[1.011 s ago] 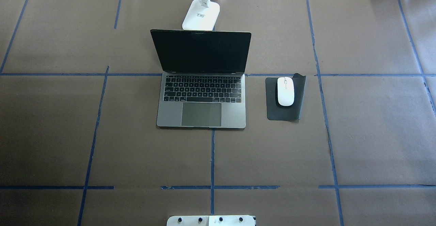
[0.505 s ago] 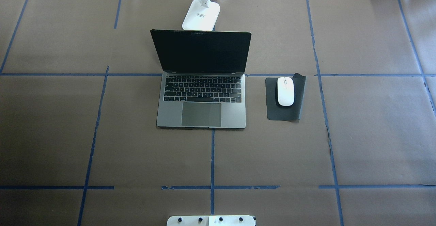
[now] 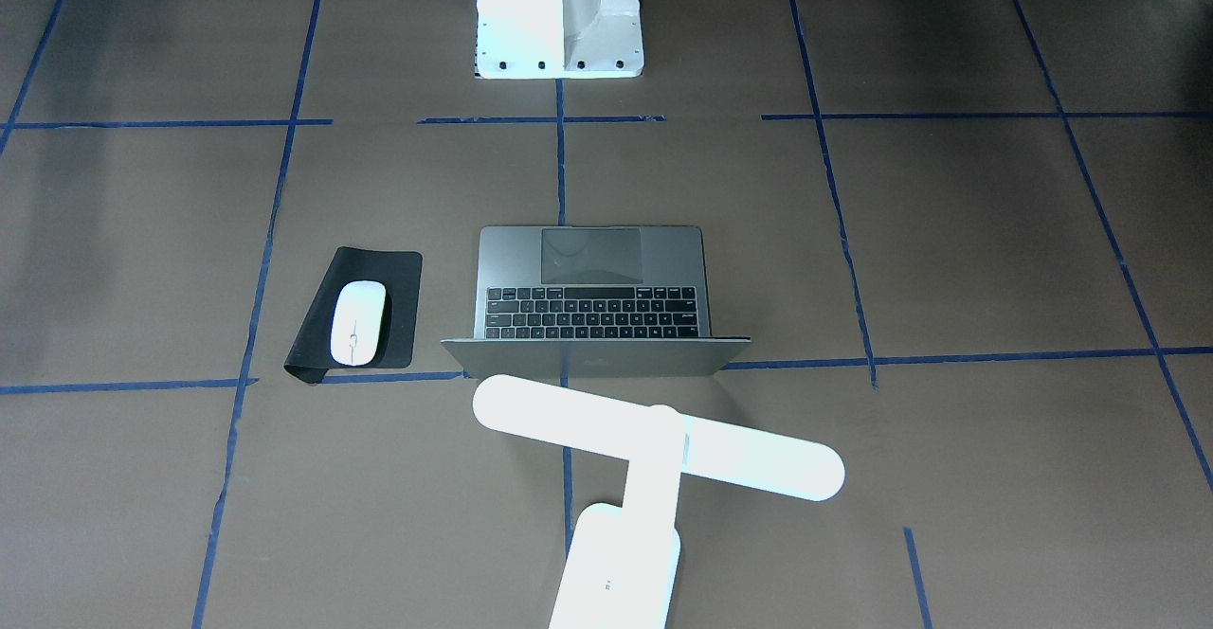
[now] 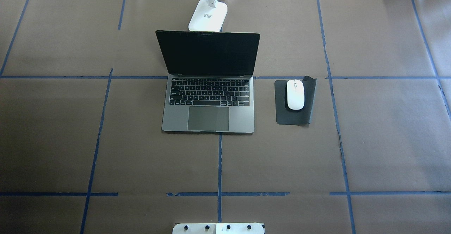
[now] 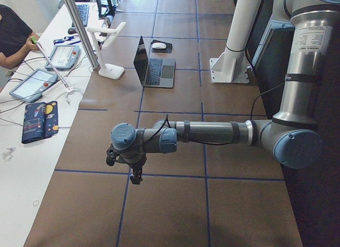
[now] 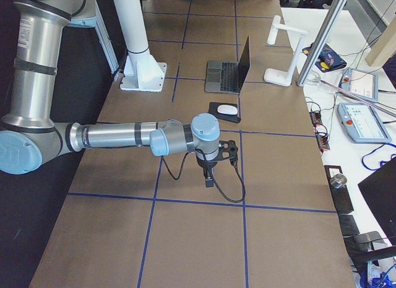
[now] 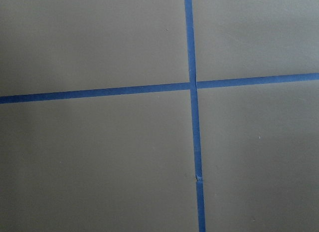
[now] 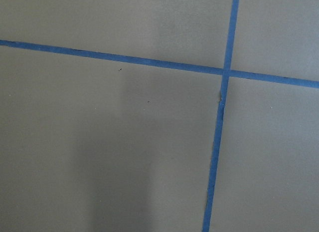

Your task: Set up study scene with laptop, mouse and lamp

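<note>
1. The laptop (image 4: 208, 100) stood open near the middle of the table. It had a slim grey metal body, black keys, a large smooth trackpad and a dark screen. The key lettering was too small to read.
2. The mouse (image 4: 295, 94), a glossy white oval with a thin grey centre line, lay on a flat black mouse pad (image 4: 295, 118) just right of the laptop. One far corner of the pad curled up.
3. The lamp (image 3: 654, 440) stood at the table's far edge, just behind the laptop's screen. It was smooth white, with a long round-ended bar on a short arm above a rounded rectangular base. A small label (image 4: 208, 16) on the base carried dark print too small to read.
4. Matte brown paper (image 4: 380, 131) covered the table, divided by blue tape lines (image 4: 219, 163) that were ragged in places.
5. A white pedestal (image 3: 559, 13) with dark bolt heads stood at the near edge.
6. The left gripper (image 5: 135, 175) hung over the paper well left of the laptop. It was seen only from the side, so whether its fingers were released or clenched could not be told.
7. The right gripper (image 6: 210, 179) hung well right of the mouse, its fingers equally unreadable.
8. Both wrist cameras showed only tape crossings.
</note>
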`<control>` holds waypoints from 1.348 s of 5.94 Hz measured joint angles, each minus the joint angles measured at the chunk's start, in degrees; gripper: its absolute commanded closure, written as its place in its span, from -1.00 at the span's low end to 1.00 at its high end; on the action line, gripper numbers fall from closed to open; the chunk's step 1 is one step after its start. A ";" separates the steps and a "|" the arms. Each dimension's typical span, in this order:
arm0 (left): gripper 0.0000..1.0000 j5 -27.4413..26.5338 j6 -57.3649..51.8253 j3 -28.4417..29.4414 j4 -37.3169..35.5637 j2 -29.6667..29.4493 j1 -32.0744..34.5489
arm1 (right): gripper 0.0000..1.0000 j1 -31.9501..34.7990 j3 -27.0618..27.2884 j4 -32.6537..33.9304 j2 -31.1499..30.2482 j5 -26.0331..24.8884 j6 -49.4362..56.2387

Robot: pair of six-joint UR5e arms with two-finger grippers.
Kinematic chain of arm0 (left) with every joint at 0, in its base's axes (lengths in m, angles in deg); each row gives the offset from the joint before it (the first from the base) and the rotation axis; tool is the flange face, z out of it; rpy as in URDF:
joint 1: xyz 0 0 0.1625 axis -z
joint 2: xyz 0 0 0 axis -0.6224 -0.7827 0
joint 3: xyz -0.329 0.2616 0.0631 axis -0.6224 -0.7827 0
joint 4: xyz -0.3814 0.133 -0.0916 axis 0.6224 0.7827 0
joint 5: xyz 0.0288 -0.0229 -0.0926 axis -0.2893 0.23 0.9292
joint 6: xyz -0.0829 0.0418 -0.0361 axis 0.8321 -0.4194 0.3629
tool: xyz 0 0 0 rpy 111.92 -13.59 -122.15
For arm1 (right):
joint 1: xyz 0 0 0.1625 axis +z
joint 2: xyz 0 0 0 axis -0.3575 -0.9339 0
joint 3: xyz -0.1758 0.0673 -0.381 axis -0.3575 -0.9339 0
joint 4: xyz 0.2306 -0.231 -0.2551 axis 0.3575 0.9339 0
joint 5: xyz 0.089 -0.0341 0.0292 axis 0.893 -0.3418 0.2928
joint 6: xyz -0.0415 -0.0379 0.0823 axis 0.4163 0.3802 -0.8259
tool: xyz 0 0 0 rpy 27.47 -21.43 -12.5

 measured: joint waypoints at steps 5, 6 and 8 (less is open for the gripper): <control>-1.00 -1.44 1.50 -5.52 -0.37 5.56 -0.54 | -1.00 -0.56 -0.08 7.77 5.94 -0.33 0.01; -1.00 -1.51 2.81 -6.36 -0.38 6.80 -0.60 | -1.00 0.28 0.46 8.07 5.67 -0.33 0.07; -1.00 -1.60 4.57 -6.53 0.34 7.66 -0.67 | -1.00 1.65 1.04 8.25 4.15 -1.72 0.69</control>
